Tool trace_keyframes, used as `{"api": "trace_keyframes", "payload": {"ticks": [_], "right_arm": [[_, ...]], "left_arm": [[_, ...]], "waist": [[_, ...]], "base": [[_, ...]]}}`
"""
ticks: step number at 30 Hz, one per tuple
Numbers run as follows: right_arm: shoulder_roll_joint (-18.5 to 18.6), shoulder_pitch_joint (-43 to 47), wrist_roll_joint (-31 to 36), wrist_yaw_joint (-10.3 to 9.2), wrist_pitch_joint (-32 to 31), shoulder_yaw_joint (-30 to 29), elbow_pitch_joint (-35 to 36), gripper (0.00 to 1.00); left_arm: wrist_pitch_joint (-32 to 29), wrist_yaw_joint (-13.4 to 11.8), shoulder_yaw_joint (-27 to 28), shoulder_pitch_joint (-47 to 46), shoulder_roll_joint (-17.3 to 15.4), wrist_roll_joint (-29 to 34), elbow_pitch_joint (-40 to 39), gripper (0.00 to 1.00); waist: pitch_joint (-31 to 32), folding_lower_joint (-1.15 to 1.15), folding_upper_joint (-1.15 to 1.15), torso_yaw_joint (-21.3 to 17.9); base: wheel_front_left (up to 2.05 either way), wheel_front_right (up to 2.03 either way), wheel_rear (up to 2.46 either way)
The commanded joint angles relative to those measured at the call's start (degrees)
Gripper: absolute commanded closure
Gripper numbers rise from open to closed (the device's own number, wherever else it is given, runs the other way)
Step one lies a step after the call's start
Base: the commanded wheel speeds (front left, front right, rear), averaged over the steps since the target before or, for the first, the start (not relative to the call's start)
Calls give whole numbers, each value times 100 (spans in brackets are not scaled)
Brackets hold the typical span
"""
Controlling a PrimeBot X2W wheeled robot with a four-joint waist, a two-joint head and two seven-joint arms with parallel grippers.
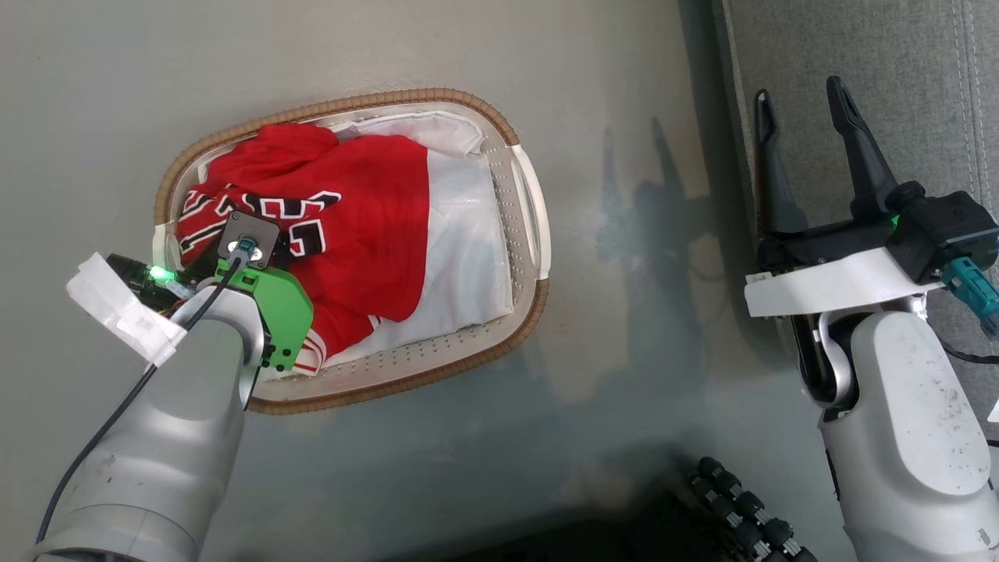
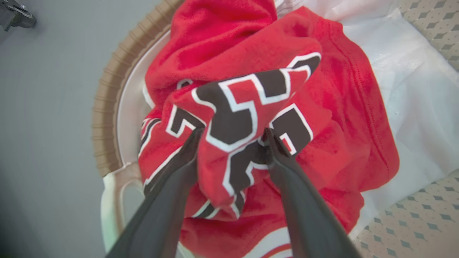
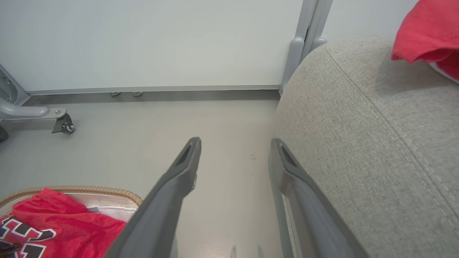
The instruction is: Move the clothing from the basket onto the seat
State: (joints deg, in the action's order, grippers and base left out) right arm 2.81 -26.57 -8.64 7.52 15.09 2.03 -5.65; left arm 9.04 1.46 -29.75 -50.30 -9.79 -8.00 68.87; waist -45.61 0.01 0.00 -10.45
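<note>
The jersey (image 1: 351, 226) lies crumpled in the basket's (image 1: 538, 234) left half, with its numerals at the left-handle end and its striped hem towards the near rim. The left gripper (image 2: 232, 133) straddles a numeral fold, both fingers touching it; I cannot tell whether it grips. The right gripper (image 1: 799, 92), spread wide, hangs well right of the basket, over the seat (image 1: 921, 62).

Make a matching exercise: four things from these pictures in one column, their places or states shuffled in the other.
1. red jersey with black-and-white numerals
2. oval white lattice basket with brown woven rim
3. large grey fabric seat cushion
4. right gripper

A. jaws open, nothing between them
B. standing on the grey floor
C. a red garment lies on it
D. a fold sits between the left gripper jaws

Pairs: 1-D, 2-B, 3-C, 4-A
</note>
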Motion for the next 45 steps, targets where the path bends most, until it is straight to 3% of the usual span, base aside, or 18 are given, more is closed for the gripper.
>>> {"api": "trace_keyframes", "payload": {"ticks": [1, 14, 23, 30, 36, 45], "right_arm": [[16, -80, -38, -6, 11, -11, -6, 0], [18, 193, 178, -6, 11, -252, -399, 0], [19, 768, 359, -6, 11, -487, -905, 0], [19, 1195, 405, -6, 12, -479, -1277, 0], [18, 1491, 369, -6, 11, -390, -1514, 0], [20, 1655, 345, -6, 11, -149, -1592, 0]], "left_arm": [[83, 2, 11, -106, 15, -84, 17, 100], [572, 323, -105, 178, 372, -257, -235, 100], [621, 528, -375, 461, 587, -375, -989, 100], [597, 596, -730, 534, 636, -548, -1526, 100], [231, 602, -1399, 336, 634, -1250, -2196, 100], [-372, 603, -1976, -272, 236, -2361, -3218, 100]], "waist": [[7, -1, 0, 13], [803, -1, 0, 379], [2182, -1, 0, 817], [3263, -1, 0, 939], [4039, -1, 0, 902], [4664, -1, 0, 761]], "base": [[0, 0, 0], [0, 0, 0], [0, 0, 0], [0, 0, 0], [0, 0, 0], [0, 0, 0]]}}
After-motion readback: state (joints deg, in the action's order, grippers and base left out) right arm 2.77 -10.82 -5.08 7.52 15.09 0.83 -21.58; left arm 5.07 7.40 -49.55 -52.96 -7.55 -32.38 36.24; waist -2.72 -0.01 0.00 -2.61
